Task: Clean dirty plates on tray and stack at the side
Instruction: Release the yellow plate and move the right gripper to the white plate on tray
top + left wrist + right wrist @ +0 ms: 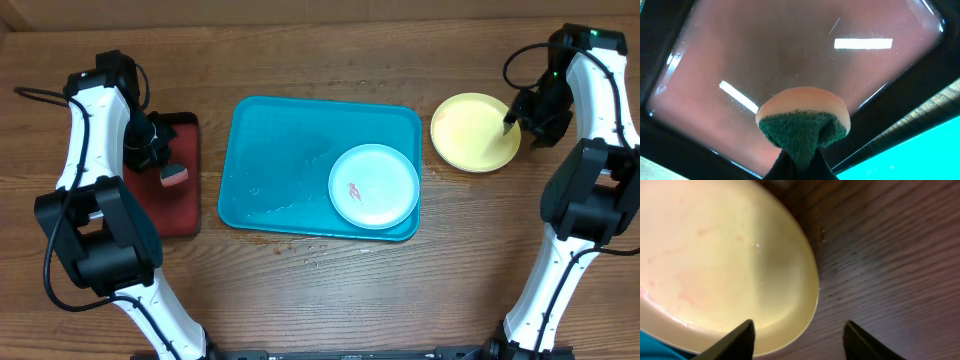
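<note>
One pale mint plate [374, 186] lies flat inside the blue tray [270, 150], in its near right part, close to the rim. A small red smear marks the middle of this plate. The blue tray sits in the middle of the wooden table [330, 50], and wet-looking streaks and drops show on its bare left floor.

A yellow-green plate [470, 130] lies on the table just beside the far right corner of the blue tray, apart from it. The right wrist view shows faint pinkish smears across its surface.

The right claw [512, 122] is at the right edge of the yellow-green plate. Its two fingers [740, 340] stand spread, with the plate's rim and bare wood showing between them and nothing pinched. I cannot tell whether either finger touches the plate.

The left claw [799, 165] is pressed together on a sponge [802, 120]. The sponge's green scouring face is towards the wrist camera and its peach foam is beyond that. The sponge hangs over a dark red tray [790, 50] with a black rim, which lies on the table left of the blue tray. The red floor reflects two bright bars of light. Whether the sponge touches that floor cannot be told.
</note>
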